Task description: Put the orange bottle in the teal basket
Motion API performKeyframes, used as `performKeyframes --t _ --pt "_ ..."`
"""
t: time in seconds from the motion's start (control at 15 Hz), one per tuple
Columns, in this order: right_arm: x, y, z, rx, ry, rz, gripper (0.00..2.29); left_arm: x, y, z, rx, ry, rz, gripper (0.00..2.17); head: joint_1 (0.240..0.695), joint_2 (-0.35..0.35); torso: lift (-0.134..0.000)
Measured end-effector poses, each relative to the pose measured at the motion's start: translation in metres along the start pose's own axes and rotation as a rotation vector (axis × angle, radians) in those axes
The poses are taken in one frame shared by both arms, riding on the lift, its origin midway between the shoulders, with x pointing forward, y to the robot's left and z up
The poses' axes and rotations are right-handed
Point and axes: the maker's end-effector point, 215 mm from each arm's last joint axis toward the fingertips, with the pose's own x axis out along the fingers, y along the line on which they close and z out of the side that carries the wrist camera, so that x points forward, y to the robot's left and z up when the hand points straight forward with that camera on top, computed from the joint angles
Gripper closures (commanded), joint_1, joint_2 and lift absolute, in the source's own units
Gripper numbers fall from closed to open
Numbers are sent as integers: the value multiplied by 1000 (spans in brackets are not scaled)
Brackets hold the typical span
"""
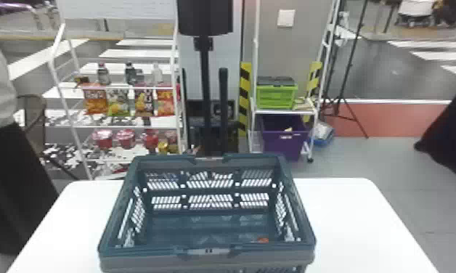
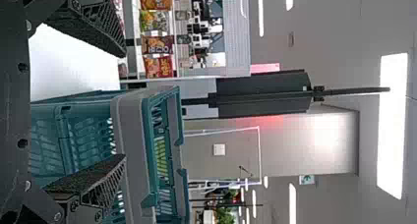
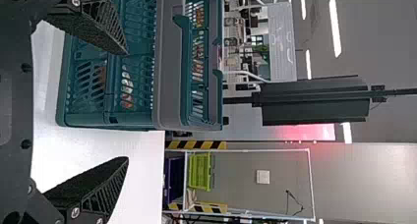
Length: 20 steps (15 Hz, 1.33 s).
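Orange bottle, one, apparently already housed in the teal basket.
Bottle (image 1: pixel 263 240): orange patch low inside the basket (image 1: pixel 147 251), near side, right of centre; remainder hidden, long axis cannot be told. Basket: on white worktop (image 1: pixel 354 218), between the two tools. Right tool (image 3: pixel 127 106): fingers apart, empty, judged the nearer, bottle to its left. Left tool (image 2: pixel 125 106): likewise spread, empty. Next, presumably: both kept clear of the rim, no grasp required.

Teal basket (image 1: pixel 300 214); white table (image 1: pixel 358 218); yellow-black striped post (image 1: pixel 244 98).
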Motion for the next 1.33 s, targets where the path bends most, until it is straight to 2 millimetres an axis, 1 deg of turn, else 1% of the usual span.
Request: performKeyframes --t 0.13,0.27,0.33,0.73,1.33 --pt "2 -1 0 3 -1 4 130 1 -12 -9 -16 13 9 188 499 0 0" --pt "4 -2 -2 4 -1 6 130 6 -24 -11 -29 10 -3 188 499 0 0" --pt "5 -2 -3 4 -1 7 130 8 -27 -11 -30 8 -7 188 499 0 0" --pt "11 2 -7 4 7 20 130 17 -26 -13 -39 9 11 184 499 0 0" --pt "13 3 -6 2 9 25 130 20 -31 -22 -45 38 6 184 499 0 0"
